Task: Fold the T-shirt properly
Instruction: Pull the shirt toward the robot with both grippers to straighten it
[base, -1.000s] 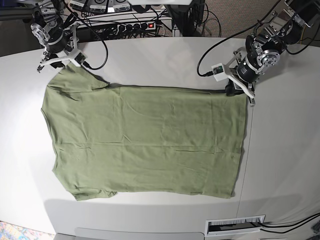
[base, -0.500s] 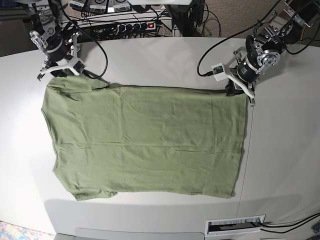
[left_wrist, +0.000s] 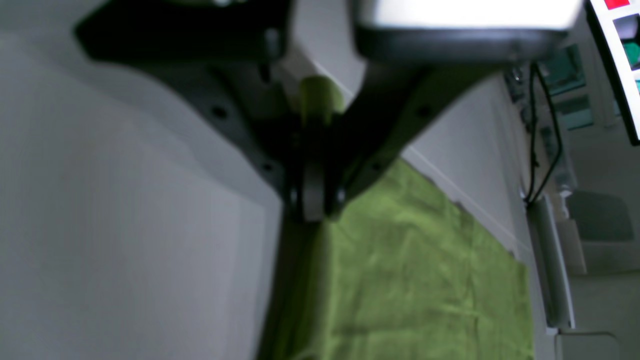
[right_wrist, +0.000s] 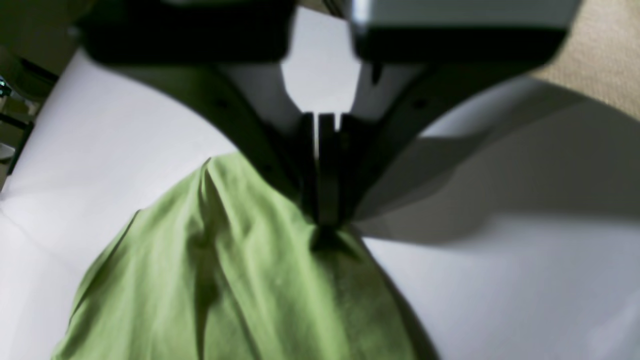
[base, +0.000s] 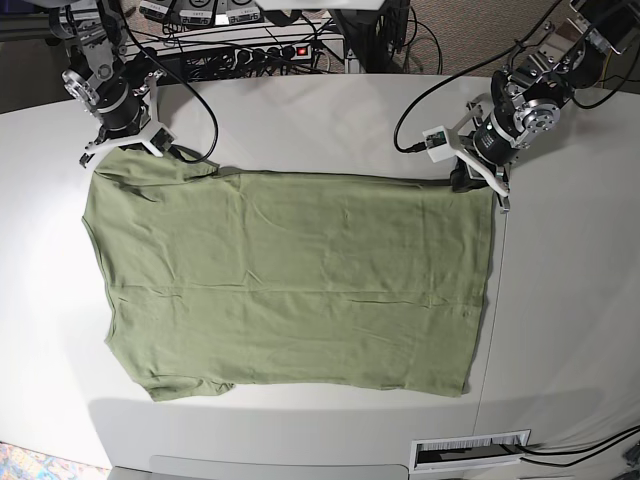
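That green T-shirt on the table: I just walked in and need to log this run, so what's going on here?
A two-arm robot is starting to fold the T-shirt, which lies spread flat on the white table. The left gripper is shut on the far hem corner; the right gripper is shut on the far sleeve tip. No fold has been made yet.
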